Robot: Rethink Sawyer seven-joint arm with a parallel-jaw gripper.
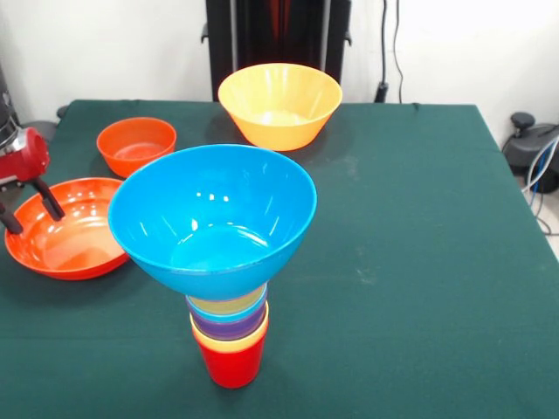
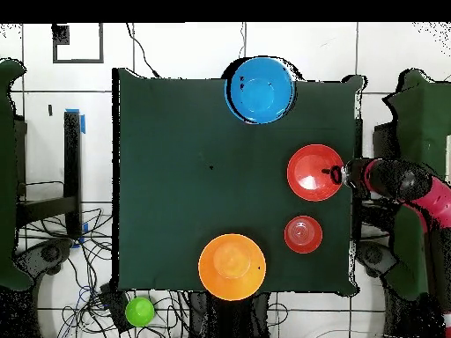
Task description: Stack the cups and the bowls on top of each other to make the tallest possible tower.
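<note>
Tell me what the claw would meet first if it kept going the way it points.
Most likely the wide shallow orange bowl: the claw points down at its rim, though depth is unclear.

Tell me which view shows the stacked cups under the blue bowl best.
The front view: the cups show nested, red at the base, beneath the blue bowl. In the overhead view the blue bowl hides them entirely.

obstacles: tower [image 1: 229, 262], three bowls [image 1: 74, 229] on one half | free: table [image 1: 419, 218], other half
</note>
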